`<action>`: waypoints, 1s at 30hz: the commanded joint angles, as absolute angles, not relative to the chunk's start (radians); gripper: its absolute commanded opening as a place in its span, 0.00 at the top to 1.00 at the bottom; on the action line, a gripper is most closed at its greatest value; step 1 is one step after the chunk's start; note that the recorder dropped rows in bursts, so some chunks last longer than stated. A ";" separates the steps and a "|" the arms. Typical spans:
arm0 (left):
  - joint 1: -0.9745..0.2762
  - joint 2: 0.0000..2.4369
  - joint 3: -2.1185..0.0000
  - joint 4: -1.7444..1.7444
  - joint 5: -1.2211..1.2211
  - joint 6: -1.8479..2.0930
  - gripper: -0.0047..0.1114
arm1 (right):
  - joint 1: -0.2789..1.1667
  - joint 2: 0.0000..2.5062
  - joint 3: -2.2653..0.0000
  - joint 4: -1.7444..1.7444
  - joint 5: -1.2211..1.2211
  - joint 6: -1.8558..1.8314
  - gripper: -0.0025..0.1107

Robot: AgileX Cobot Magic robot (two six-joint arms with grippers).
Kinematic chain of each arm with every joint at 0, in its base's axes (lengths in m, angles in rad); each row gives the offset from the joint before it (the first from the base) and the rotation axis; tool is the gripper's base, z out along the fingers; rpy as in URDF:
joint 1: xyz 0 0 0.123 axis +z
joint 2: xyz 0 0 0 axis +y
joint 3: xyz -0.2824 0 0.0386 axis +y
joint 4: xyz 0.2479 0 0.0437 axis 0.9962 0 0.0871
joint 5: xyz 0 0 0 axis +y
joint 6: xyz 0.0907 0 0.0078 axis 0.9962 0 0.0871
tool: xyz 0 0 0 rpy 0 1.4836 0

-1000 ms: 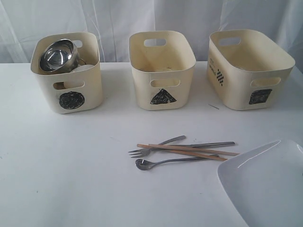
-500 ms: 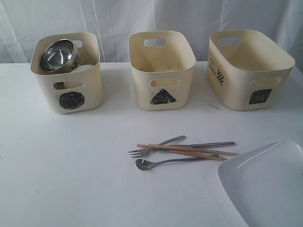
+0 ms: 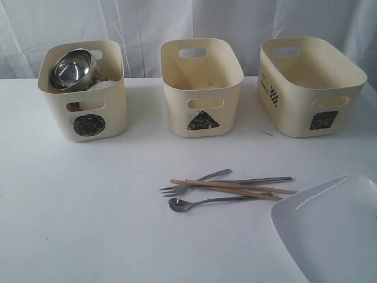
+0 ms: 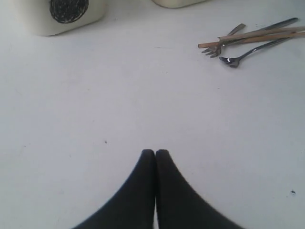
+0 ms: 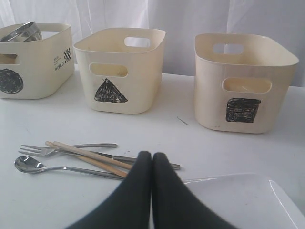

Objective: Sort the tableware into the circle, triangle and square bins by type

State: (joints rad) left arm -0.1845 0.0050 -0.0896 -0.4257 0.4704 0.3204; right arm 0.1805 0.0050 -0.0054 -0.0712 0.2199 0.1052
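Cutlery: fork (image 3: 175,190), spoon (image 3: 177,204), knife (image 3: 268,179) and chopsticks (image 3: 235,188) lie in one crossed pile on the table (image 3: 88,206), near centre. The chopsticks rest across the fork and knife. The spoon lies nearest, with its bowl end to the left.

The plate (image 3: 336,236) sits at the near right corner, cut off by the frame. The right ends of the pile reach its left rim; I cannot tell if they touch.

Bins stand in a far row, well apart: circle bin (image 3: 88,112) left, with a tilted steel bowl (image 3: 72,69) inside; triangle bin (image 3: 201,94) middle; square bin (image 3: 306,100) right.

My left gripper (image 4: 155,153): fingers pressed together, nothing between them, over bare table, with the pile well off to its right.

My right gripper (image 5: 151,156): fingers likewise together and empty, in front of the pile and the plate's rim; I see no contact with either.

Room: wide bare table on the left and near left, plus an open strip between pile and bins. The right side is tight, crowded by the plate.
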 commanded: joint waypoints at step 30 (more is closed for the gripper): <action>-0.182 0.000 0.000 -0.408 0.230 0.318 0.96 | 0.169 0.000 0.000 -0.077 0.221 0.109 0.98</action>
